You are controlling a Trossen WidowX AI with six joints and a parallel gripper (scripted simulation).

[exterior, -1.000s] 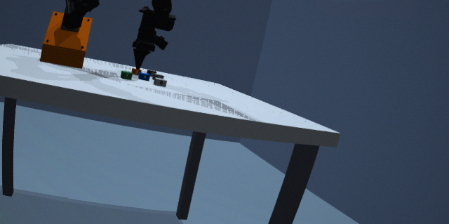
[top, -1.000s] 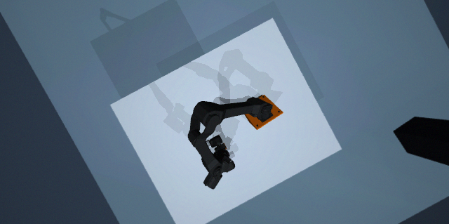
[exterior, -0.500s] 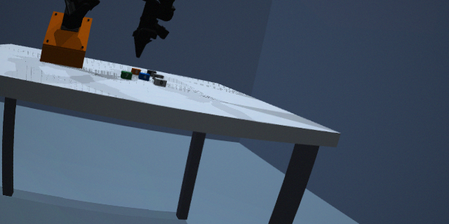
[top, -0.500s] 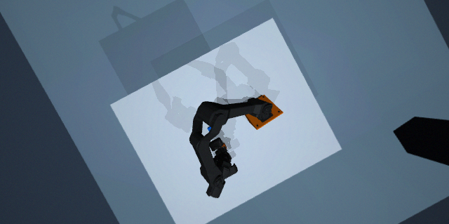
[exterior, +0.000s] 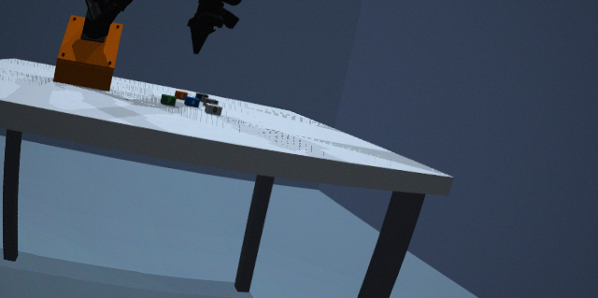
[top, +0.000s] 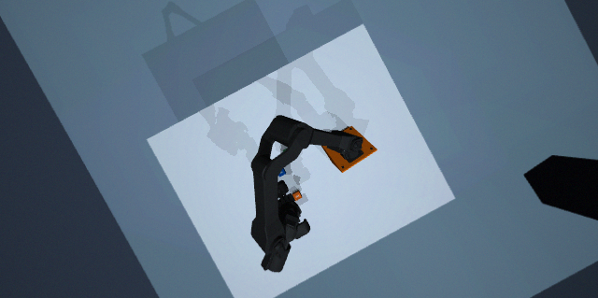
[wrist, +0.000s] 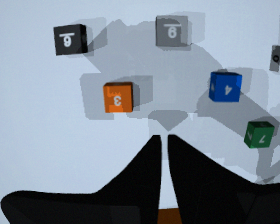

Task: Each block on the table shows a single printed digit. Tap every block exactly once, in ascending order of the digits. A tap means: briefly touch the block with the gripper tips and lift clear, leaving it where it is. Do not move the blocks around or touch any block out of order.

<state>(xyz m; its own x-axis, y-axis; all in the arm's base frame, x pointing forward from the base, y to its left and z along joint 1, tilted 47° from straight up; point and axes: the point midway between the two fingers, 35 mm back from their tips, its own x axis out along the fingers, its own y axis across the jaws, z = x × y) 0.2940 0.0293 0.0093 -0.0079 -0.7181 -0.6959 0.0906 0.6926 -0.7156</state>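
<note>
My gripper [exterior: 196, 52] [wrist: 163, 141] is shut and empty, high above the blocks. In the wrist view its tips appear below and between the orange block marked 3 [wrist: 118, 98] [exterior: 180, 95] [top: 297, 195] and the blue block marked 4 [wrist: 225, 87] [exterior: 192, 102] [top: 281, 173]. The green block marked 7 [wrist: 258, 135] [exterior: 168, 100] is at right. A black block [wrist: 70, 40] [exterior: 201, 96] and a grey block [wrist: 171, 32] are at the top, each with a barred digit, 6 or 9; I cannot tell which. A light block [wrist: 275, 58] [exterior: 213, 109], seemingly 0, is cut by the right edge.
The orange base plate [top: 369, 149] [exterior: 84, 74] carries the arm on the white table [top: 397, 195] [exterior: 364, 153]. The arm hides most blocks in the top view. Arm shadows fall across the blocks in the wrist view.
</note>
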